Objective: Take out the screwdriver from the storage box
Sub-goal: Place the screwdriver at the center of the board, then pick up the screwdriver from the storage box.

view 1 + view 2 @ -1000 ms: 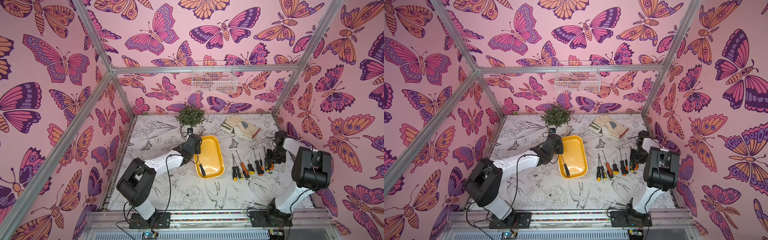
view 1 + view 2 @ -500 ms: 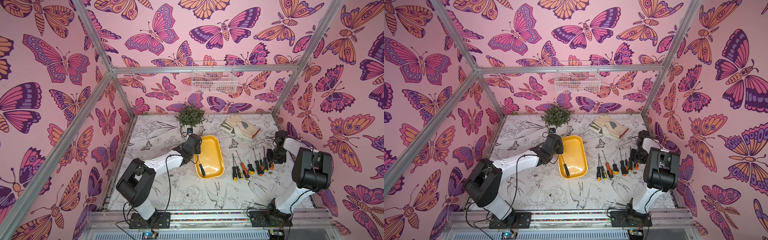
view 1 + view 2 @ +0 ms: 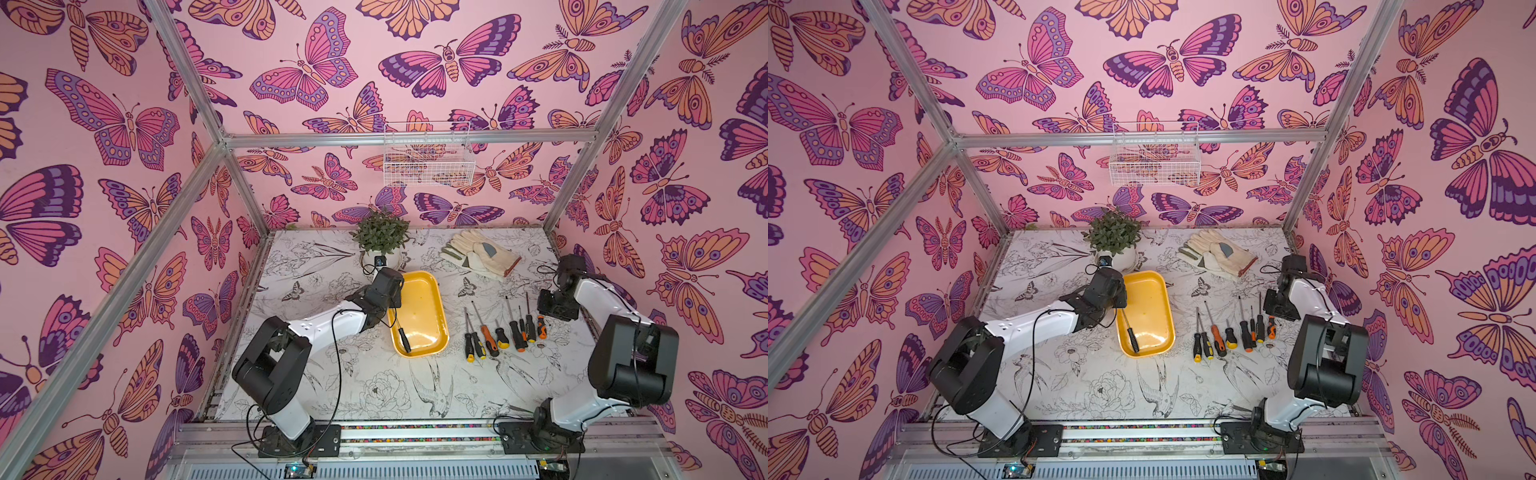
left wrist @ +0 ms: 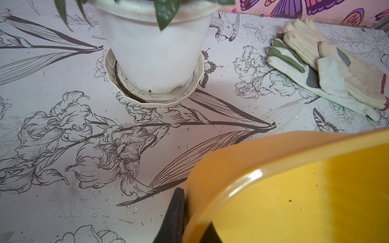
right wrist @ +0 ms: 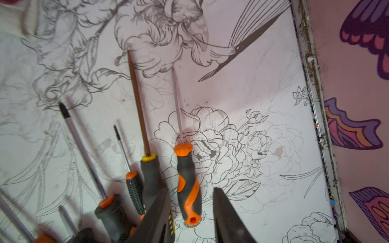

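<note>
Yellow plastic is the thing to watch in both top views. The storage box lies flat on the worktop between your arms. One black-handled screwdriver is inside it, along the wall nearest your left arm, with its handle toward the near corner. Your left claw is at that same wall, further back. A row of screwdrivers lies on the worktop just right of the box, and your right claw hangs over the row's outer end.

From the left wrist, the left claw is closed on the box's rim, with one dark finger outside the wall and another just inside. The plant pot stands close ahead. Any lift or twist from this arm would, I judge, tip the box and send the screwdriver sliding.

From the right wrist, the right claw is narrowly open. Its fingers flank an orange and grey screwdriver without touching it. That one lies on the worktop, so closing here would grab the wrong tool. To reach the box you must cross the row, and a low path could scatter it. The target hugs the wall beside your left claw, so expect fingers jamming on the rim or the two arms meeting
</note>
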{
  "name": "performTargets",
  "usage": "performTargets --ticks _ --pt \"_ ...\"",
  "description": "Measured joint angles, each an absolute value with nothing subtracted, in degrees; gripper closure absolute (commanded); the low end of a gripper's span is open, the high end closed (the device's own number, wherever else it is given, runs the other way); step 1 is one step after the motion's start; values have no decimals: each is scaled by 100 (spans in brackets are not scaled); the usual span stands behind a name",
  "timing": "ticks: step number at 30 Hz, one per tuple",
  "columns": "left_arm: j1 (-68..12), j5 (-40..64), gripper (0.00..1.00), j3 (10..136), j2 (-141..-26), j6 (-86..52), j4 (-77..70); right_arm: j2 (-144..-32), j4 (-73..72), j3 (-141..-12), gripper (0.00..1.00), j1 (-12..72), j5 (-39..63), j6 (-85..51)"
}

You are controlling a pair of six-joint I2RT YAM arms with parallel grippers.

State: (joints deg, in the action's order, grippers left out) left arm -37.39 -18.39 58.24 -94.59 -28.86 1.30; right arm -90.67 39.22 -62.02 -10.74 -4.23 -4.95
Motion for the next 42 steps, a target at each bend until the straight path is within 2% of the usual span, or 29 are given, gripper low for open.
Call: performTargets --ticks 5,12,25,32,42 --pt "-3739 -1798 100 5824 -9459 -2871 130 -8368 3900 -5957 58 -309 -220 -735" --pt "-3739 -1791 100 5824 -9459 -2853 130 -7625 3820 -5927 56 1365 -1 -1389" --pt "-3739 -1752 100 5824 -9459 -2847 130 -7588 3269 -5911 53 3848 -231 -2523" --pt "-3739 -1754 100 5824 -9459 -2847 132 -8350 2694 -5911 52 4657 -366 -2908" --pt "-3739 -1750 100 5826 -9461 -2832 132 -9203 2073 -5913 46 4947 -360 -3162"
